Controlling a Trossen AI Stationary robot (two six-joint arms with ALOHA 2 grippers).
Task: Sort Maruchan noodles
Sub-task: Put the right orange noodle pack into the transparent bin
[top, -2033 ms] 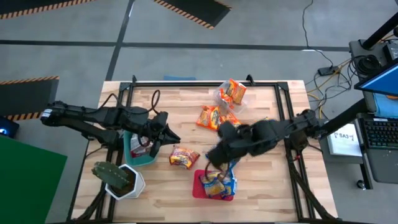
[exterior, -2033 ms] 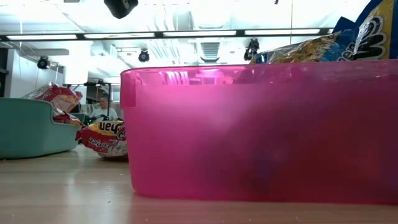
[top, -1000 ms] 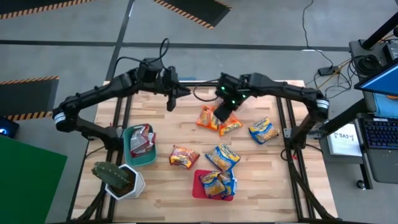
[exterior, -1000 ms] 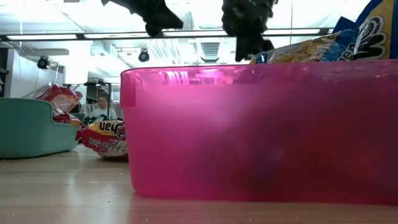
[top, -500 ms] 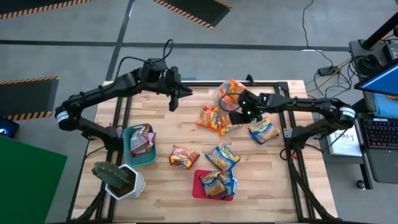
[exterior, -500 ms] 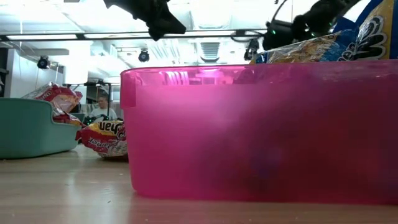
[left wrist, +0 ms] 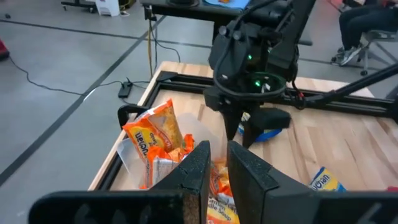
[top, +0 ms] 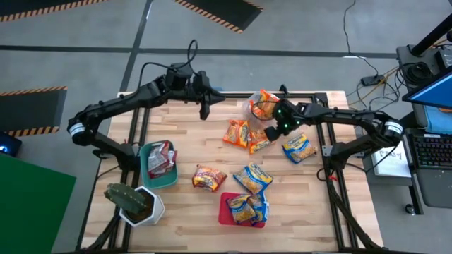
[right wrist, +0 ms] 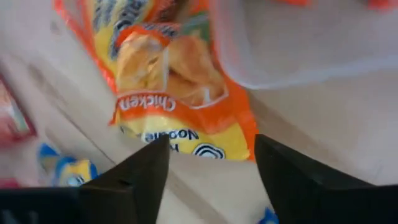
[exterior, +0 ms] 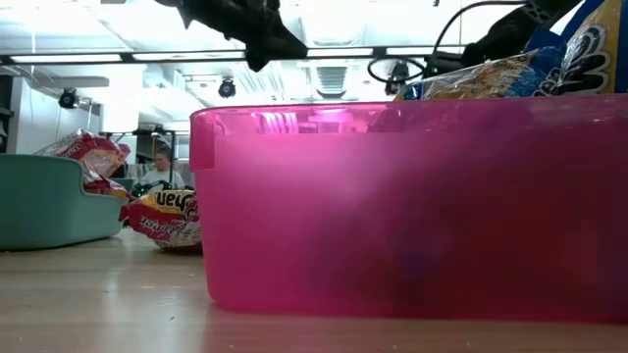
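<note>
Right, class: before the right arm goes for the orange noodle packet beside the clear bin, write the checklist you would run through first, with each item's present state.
1. Right gripper open over the orange packet: ok, its fingers stand apart on either side of the packet.
2. Right gripper empty: ok, nothing between its fingers.
3. Packet lying free of the clear bin: cannot tell, the bin's edge sits right against it.
4. Left gripper out of the way: ok, it hangs over the table's far edge, fingers nearly together.
5. Red bin able to take more: cannot tell, blue packets already pile above its rim.
</note>
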